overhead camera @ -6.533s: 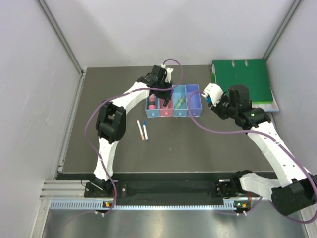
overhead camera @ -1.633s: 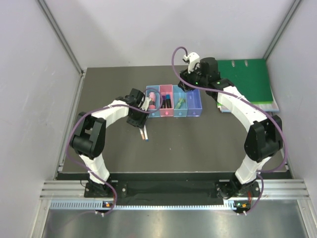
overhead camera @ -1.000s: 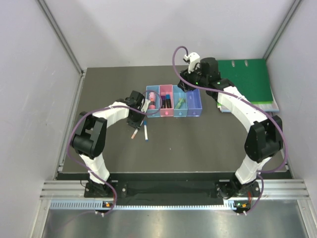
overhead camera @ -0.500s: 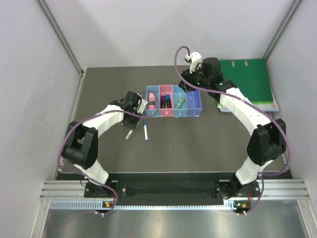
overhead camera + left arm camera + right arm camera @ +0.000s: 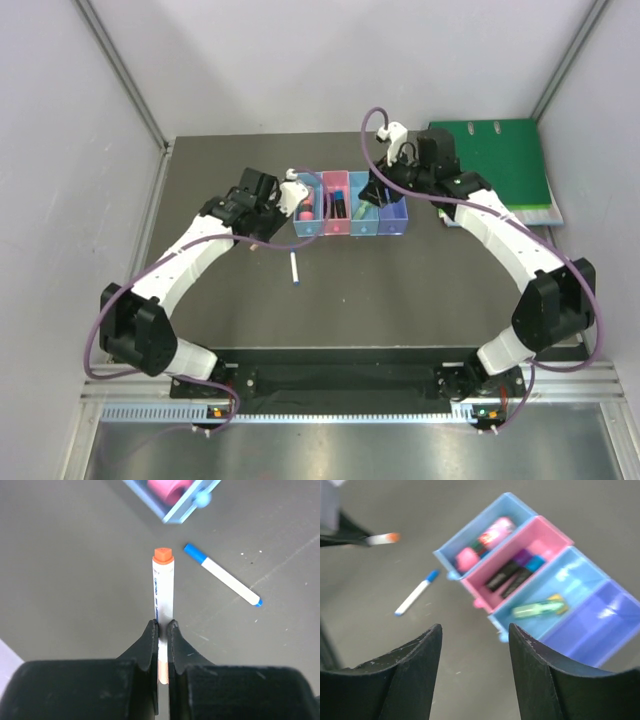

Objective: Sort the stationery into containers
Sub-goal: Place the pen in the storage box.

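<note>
The dark table [image 5: 400, 290] takes up most of the top view, and a green binder [image 5: 490, 165] lies flat at its far right corner. Both arms reach in from the near edge towards the middle of the far side.

The right gripper [image 5: 475, 627] hangs above the bins with its jaws standing apart and nothing between them. The left gripper [image 5: 161, 630] sits just left of the bins, its jaws pinched tight on an orange-tipped pen [image 5: 163, 585]. It grips the pen low on the barrel, so the orange cap points away from the wrist and the pen is held above the table.

Four bins stand in a row, touching side by side, between the two grippers. From left to right they are the light blue bin [image 5: 470, 525], the pink bin [image 5: 547, 537], the blue bin [image 5: 580, 575] and the violet bin [image 5: 605, 612].

A thick pink marker [image 5: 485, 540] lies in the light blue bin. Black markers [image 5: 512, 572] lie together in the pink bin; their ends look purple and blue, though the right wrist view is too blurred to be sure. A mint green marker [image 5: 537, 607] lies in the blue bin.

A blue-tipped pen [image 5: 294, 269] lies on the table, near the light blue bin's near end but apart from it.
</note>
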### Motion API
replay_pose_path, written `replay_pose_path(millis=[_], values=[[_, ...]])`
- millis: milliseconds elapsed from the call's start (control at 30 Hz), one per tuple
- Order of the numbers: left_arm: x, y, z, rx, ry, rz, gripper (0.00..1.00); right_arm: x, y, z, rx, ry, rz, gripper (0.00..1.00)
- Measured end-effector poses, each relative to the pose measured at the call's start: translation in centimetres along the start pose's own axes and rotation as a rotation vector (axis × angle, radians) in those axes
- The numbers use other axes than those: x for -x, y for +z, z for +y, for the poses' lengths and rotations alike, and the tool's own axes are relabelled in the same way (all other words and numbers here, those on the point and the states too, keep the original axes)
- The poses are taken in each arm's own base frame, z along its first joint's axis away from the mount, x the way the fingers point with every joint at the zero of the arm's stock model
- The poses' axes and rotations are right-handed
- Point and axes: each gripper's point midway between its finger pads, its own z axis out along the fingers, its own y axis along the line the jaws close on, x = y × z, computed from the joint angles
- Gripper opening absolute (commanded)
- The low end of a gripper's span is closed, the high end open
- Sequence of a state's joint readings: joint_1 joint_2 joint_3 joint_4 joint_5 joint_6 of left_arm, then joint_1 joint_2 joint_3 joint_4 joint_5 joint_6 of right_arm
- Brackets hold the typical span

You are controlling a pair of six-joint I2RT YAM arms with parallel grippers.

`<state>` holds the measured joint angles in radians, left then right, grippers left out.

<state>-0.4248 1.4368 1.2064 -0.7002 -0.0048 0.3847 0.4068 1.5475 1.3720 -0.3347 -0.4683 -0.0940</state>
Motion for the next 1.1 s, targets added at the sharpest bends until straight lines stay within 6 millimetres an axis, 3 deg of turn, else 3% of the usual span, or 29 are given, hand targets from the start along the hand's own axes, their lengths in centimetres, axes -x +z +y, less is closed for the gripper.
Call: replay_pose_path(millis=[267,467,600,733,900,1100], values=[[4.2,-2.4,-1.2,0.007,0.263,-0.166,0.0,-1.1,-1.6,4.8,0.223,0.098,-0.007,0.58],[7.5,-5.4,-1.5,0.063,0.415,-0.335,0.0,-3.2,-1.7,5.3,0.275,0.261,0.017,0.57],[8.5,-6.5,-3.2,0.067,0.536,-0.408,0.0,-2.5,-1.9,5.8,0.311,0.308,-0.004,0.56],[8.9,-6.3,-4.6,0.061,0.642,-0.445,0.0,-1.5,-2.1,6.6,0.362,0.339,-0.027,0.56],[9.6,-5.8,-4.9,0.075,0.708,-0.466,0.0,-0.6,-2.4,7.9,0.421,0.357,-0.045,0.56],[10.8,-4.3,-5.5,0.067,0.735,-0.473,0.0,-1.1,-1.9,10.0,0.477,0.354,-0.029,0.56]])
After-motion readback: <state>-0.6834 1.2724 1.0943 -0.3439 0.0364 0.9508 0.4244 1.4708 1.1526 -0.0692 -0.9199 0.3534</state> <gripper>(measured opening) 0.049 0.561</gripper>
